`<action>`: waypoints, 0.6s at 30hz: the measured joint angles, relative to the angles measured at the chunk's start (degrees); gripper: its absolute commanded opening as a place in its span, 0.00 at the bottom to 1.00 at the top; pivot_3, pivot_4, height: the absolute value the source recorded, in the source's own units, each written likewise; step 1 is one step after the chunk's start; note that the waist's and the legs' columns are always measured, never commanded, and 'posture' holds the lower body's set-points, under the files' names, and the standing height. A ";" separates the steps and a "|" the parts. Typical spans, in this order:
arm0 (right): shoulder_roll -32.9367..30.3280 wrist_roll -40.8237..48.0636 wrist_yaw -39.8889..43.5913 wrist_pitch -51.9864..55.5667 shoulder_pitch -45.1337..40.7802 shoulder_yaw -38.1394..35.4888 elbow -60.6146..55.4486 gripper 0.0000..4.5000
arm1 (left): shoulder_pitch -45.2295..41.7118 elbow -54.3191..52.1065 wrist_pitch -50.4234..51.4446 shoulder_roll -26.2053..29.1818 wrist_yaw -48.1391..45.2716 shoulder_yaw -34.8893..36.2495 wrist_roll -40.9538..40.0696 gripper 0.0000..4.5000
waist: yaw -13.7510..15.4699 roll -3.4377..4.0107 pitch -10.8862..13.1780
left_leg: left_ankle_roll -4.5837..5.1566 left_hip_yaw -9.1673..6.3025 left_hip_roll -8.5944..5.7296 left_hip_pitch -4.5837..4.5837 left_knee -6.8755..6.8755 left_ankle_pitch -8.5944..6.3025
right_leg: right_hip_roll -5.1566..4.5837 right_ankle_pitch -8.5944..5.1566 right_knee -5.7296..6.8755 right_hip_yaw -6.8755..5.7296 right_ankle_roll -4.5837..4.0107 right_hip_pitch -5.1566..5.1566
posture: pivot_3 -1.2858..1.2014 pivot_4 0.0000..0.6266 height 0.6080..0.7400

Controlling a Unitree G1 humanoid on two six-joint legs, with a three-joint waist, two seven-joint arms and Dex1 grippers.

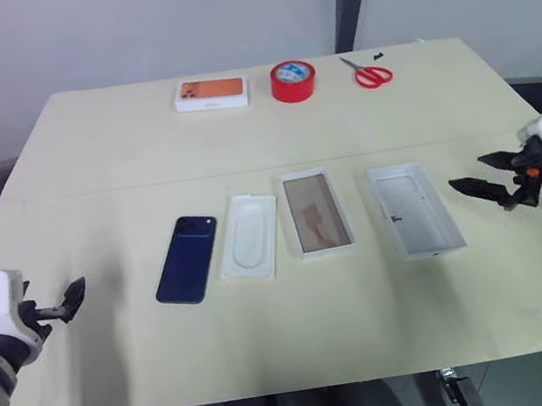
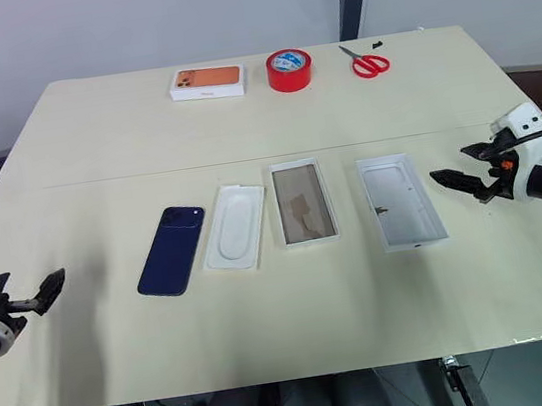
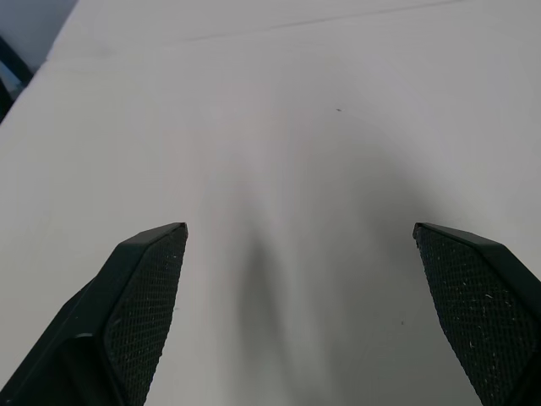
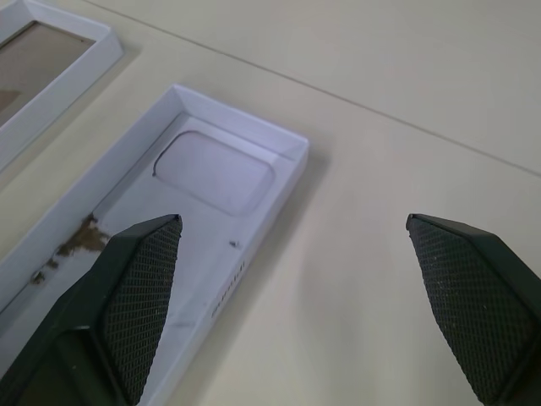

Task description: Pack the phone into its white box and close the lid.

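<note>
The dark blue phone [image 1: 187, 259] lies flat on the table, left of centre. Right of it sits a thin rounded white insert tray [image 1: 250, 236], then the white box [image 1: 317, 211] with its brownish floor, empty. Farther right the lid [image 1: 414, 209] lies with its white inside up. My left gripper [image 1: 63, 301] hovers open over bare table at the near left, well short of the phone. Off the lid's right side, my right gripper [image 1: 477, 174] is open and points at the lid [image 4: 194, 211], which shows beside its left finger in the right wrist view. Neither gripper holds anything.
Along the far edge of the cream table [image 1: 289, 332] stand a white box picturing an orange phone [image 1: 211, 93], a red tape roll [image 1: 293, 81] and red scissors [image 1: 367, 73]. Bare table stretches along the near edge in front of the row.
</note>
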 measured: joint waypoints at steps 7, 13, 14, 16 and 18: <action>1.49 -1.01 0.40 -1.23 -2.91 2.57 2.18 0.99 | -0.42 -2.29 1.11 -2.04 2.15 0.65 -1.31 1.00 | -0.11 0.02 0.00 | 0.00 0.01 0.00 0.00 0.01 0.00 | 0.01 0.01 0.02 0.00 0.01 0.00 | 0.52 0.24 0.84; 2.80 -0.97 0.86 -0.82 -5.08 4.68 -0.21 0.99 | -1.02 -6.13 2.68 -4.08 3.94 0.06 -3.01 1.00 | -0.08 0.02 0.00 | 0.00 0.01 0.00 0.00 0.02 0.00 | 0.01 0.06 0.02 0.00 0.11 0.01 | 0.52 0.24 0.84; 3.34 -0.91 0.88 -0.39 -5.09 5.10 -1.53 0.99 | -2.01 -6.85 3.53 -4.60 4.61 -0.71 -3.67 1.00 | 0.05 0.02 0.00 | 0.00 0.00 0.00 0.00 0.03 0.00 | 0.02 0.08 0.02 -0.01 0.15 0.02 | 0.52 0.24 0.84; 4.73 -0.56 0.86 0.34 -5.20 6.26 -4.85 0.99 | -3.79 -8.92 5.07 -5.68 5.59 -3.02 -5.03 1.00 | 0.12 0.02 0.00 | 0.00 -0.01 0.00 0.00 0.07 0.00 | 0.02 0.10 0.02 -0.01 0.17 0.05 | 0.52 0.24 0.84; 5.96 -0.14 0.59 1.65 -5.22 7.21 -8.77 0.99 | -6.20 -11.32 7.15 -6.54 6.35 -6.80 -6.60 1.00 | 0.21 0.01 0.00 | 0.00 -0.01 -0.01 -0.01 0.08 0.00 | 0.02 0.11 0.01 -0.01 0.20 0.06 | 0.52 0.24 0.84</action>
